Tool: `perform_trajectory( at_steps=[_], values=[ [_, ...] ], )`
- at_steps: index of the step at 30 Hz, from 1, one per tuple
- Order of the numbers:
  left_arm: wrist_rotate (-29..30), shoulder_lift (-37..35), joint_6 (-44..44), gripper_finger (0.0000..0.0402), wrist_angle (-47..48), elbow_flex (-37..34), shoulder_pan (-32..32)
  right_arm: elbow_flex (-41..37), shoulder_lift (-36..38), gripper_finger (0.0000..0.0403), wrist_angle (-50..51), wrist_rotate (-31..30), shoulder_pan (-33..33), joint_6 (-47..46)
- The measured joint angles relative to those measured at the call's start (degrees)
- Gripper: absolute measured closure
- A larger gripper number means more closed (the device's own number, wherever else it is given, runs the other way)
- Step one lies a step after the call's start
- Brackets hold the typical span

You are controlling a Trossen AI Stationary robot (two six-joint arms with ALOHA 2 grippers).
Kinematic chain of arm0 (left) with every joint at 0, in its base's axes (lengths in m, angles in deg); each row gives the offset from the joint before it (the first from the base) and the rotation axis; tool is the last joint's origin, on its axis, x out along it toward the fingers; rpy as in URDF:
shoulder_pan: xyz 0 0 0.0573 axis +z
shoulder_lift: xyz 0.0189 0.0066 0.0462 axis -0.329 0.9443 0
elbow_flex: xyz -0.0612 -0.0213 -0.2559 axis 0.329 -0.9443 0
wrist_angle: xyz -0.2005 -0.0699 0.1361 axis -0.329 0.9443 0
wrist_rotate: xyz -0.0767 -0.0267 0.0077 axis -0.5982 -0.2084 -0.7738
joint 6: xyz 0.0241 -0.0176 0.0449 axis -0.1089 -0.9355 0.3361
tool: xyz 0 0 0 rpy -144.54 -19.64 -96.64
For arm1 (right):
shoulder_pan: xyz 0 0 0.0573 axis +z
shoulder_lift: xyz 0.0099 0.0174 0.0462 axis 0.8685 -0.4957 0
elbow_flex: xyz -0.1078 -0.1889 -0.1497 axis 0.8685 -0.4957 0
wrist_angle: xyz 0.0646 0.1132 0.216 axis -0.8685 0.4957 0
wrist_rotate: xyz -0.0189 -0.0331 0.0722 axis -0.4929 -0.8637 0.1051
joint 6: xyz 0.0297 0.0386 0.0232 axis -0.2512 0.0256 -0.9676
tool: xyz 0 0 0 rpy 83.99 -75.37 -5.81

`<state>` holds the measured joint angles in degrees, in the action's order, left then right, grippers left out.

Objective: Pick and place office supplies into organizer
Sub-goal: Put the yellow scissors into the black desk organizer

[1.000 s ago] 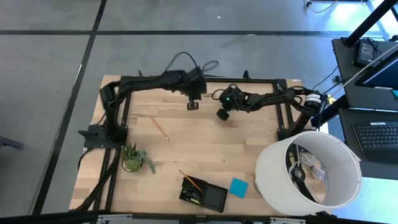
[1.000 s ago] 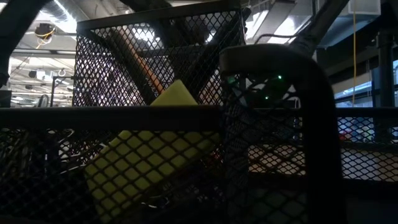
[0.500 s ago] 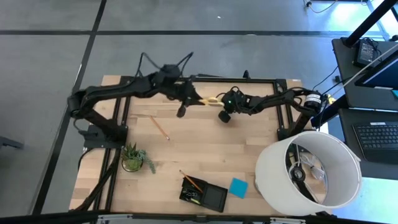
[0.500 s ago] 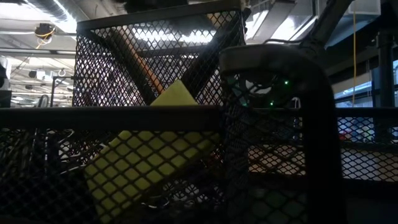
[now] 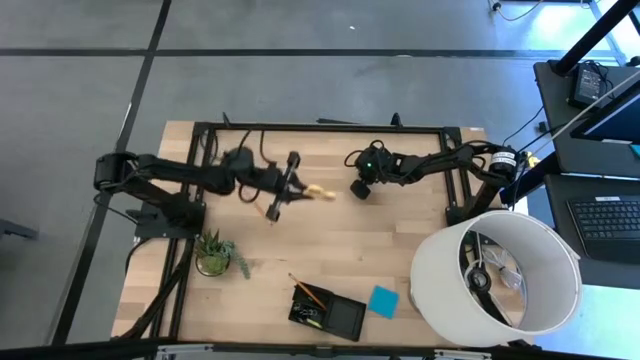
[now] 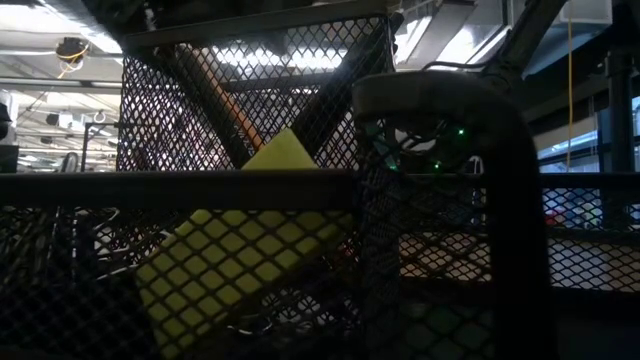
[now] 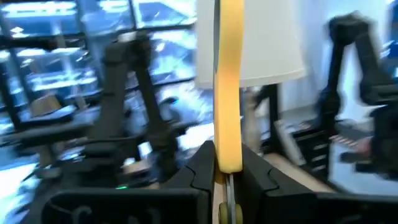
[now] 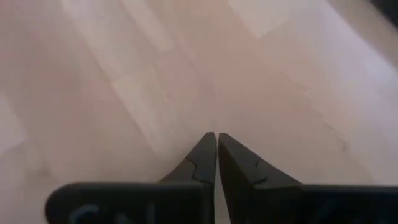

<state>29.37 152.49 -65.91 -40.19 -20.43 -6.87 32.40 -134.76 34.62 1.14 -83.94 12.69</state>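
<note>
While clamped in the left pincer (image 5: 292,186), yellow-handled scissors (image 5: 318,191) held above the middle of the table (image 5: 400,250), toward its far side, handle end pointing right. In the left wrist view, closed tight on the scissors (image 7: 228,81), yellow handle standing straight out between the two dark fingers. Just on the near side of that pincer, an orange pencil (image 5: 269,212) lying loose on the wood.

At the near edge of the table, well apart from the scissors, the organizer (image 5: 345,320): a low black tray with a few thin items already standing in its left compartment. Just to its right, a bright blue square note pad (image 5: 382,301) flat on the table.

Just right of the scissors, the right pincer (image 5: 360,187), closed on nothing, hanging over bare wood; fingers pressed together in the right wrist view (image 8: 216,149).

Further out: a small green potted plant (image 5: 213,252) near the left edge, a large white lampshade (image 5: 495,270) at the near right corner.

Likely step: carrying, with the scissors grasped and lifted but not yet placed. Next move, as a judgement: swing toward the near edge, line up over a free compartment, lower, then release. Calls for keeping the long scissors clear of the items already in the tray.
</note>
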Motion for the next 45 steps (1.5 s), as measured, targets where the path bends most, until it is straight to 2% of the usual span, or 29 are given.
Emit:
perform_trajectory(
  at_steps=[4, 8, 11, 17, 22, 26, 30, 37, 42, 45],
  values=[
    [-0.1, 1.4, -1.7, 0.0376, -14.6, -4.8, -5.4, 0.0, 0.0, 0.0382, -0.2, 1.8, 0.5, -0.5],
    [0.4, 4.1, -3.0, 0.0376, -23.4, -7.0, -10.9, 0.0, 0.0, 0.0382, -0.3, 1.9, 1.0, -3.1],
    [1.1, 5.4, -1.9, 0.0376, -25.8, -7.1, -14.5, 0.0, 0.0, 0.0382, -0.3, 1.8, 1.5, -4.9],
    [11.3, 9.0, 2.2, 0.0376, -26.5, -7.1, -21.5, 0.0, 0.0, 0.0382, -0.3, 1.9, 3.7, -7.5],
    [12.8, 14.0, 2.3, 0.0376, -35.7, -7.1, -27.1, 0.0, 0.0, 0.0382, -0.5, 1.9, 5.5, -9.9],
    [16.2, 18.4, 1.0, 0.0376, -42.4, -7.0, -30.8, 0.0, 0.0, 0.0382, -1.4, 1.9, 6.9, -11.0],
    [22.3, 21.7, 2.3, 0.0376, -42.4, -4.1, -33.5, 0.0, 0.0, 0.0382, -1.9, 1.9, 8.3, -12.1],
    [22.9, 26.5, 5.1, 0.0376, -42.4, 1.8, -35.7, 0.0, 0.0, 0.0382, -2.0, 1.8, 10.7, -13.4],
    [25.0, 28.1, 3.0, 0.0376, -42.1, 2.5, -36.0, 0.0, 0.0, 0.0382, -3.1, 1.8, 13.3, -10.6],
    [27.7, 28.4, 2.5, 0.0376, -40.9, 2.5, -36.0, 0.0, -0.1, 0.0382, -7.5, 1.8, 16.0, -8.1]
  ],
)
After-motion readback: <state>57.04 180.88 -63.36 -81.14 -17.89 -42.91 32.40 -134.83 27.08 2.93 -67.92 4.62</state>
